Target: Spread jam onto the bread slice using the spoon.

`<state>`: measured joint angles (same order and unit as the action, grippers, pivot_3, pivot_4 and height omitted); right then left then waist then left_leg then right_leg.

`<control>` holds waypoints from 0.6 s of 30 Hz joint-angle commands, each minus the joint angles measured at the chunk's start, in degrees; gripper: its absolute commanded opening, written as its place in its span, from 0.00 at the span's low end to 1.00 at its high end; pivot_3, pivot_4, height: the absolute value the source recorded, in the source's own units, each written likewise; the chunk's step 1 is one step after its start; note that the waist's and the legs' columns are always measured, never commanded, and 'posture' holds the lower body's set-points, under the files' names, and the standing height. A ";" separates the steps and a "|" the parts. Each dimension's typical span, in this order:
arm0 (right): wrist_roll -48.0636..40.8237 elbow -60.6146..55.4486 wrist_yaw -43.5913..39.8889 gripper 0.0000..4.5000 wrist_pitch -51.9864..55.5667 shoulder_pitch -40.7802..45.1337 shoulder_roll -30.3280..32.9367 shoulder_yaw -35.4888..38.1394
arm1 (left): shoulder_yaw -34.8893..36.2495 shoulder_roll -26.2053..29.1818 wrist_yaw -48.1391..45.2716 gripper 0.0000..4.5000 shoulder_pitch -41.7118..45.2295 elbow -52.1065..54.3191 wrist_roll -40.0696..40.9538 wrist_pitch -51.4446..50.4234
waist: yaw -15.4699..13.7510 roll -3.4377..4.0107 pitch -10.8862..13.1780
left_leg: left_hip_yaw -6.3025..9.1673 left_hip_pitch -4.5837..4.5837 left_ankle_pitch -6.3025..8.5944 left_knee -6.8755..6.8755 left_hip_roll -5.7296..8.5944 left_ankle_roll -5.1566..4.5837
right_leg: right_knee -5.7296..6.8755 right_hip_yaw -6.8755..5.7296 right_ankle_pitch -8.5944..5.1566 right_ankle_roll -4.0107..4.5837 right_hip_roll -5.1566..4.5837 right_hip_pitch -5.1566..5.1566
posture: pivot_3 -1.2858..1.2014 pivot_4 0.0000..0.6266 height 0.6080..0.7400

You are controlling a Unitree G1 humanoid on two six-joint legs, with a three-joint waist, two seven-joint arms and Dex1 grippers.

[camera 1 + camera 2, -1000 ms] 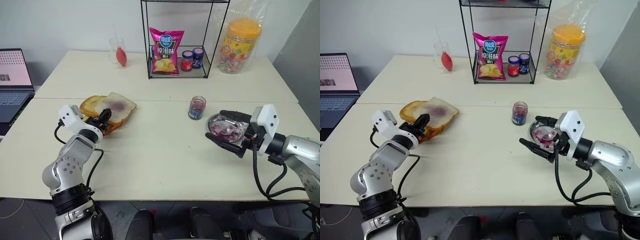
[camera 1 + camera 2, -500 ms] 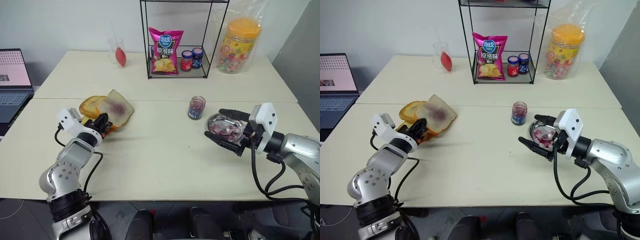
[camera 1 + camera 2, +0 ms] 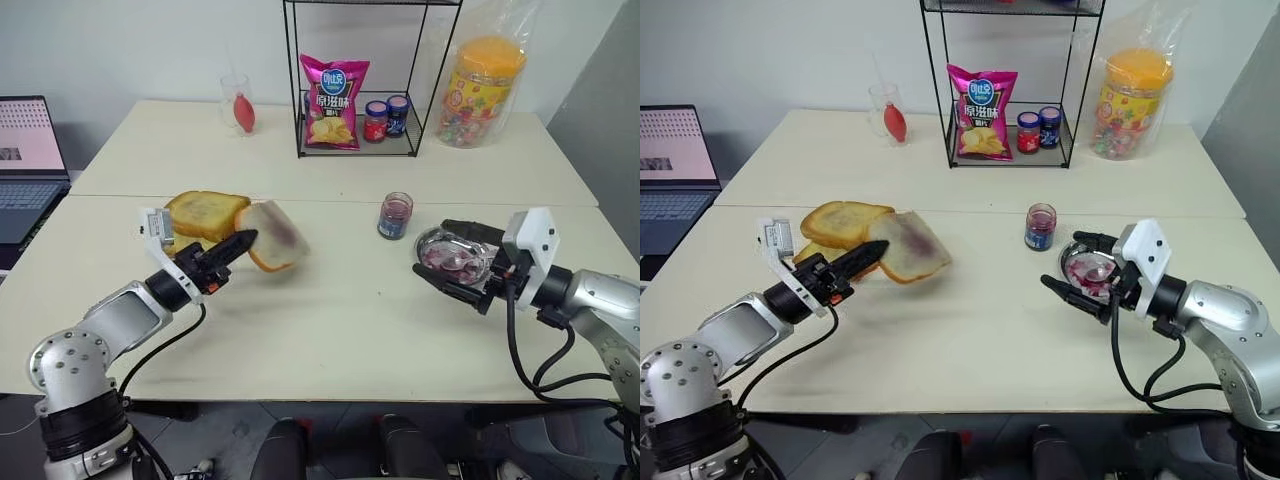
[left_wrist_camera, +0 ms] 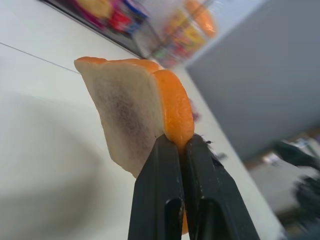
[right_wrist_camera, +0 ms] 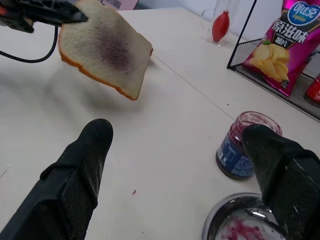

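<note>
Now lifted off the toasted slices [image 3: 205,212] and swung right, bread slice [image 3: 277,236] clenched edgewise in left gripper [image 3: 243,241], nearer the splayed, empty right gripper [image 3: 440,256] for spreading.

Even, bright overhead light falls on the pale table [image 3: 330,330], and the raised bread slice [image 5: 102,47] casts a soft, diffuse shadow beneath it. In the left wrist view the background beyond the bread is strongly out of focus.
</note>
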<state>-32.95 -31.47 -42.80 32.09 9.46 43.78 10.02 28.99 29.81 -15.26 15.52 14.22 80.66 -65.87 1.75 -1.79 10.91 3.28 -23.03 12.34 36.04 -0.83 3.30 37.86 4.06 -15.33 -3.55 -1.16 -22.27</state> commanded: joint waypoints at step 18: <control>-12.34 -11.43 -9.72 1.00 8.13 -16.03 10.51 10.55 | -25.23 17.49 -22.64 0.00 -1.42 -8.13 -22.34 11.39 | -0.16 0.02 -0.01 | -0.06 0.05 0.00 -0.04 -0.01 0.00 | 0.02 0.01 -0.33 0.61 -0.01 -0.03 | 0.52 0.24 1.00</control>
<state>-45.05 -41.23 -51.46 40.89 -5.74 53.68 19.14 5.46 44.77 -32.23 12.42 7.63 65.86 -60.07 1.59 -1.76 10.90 3.23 -23.00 12.34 36.01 -0.83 3.30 37.86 4.06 -15.66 -2.94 -1.18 -22.30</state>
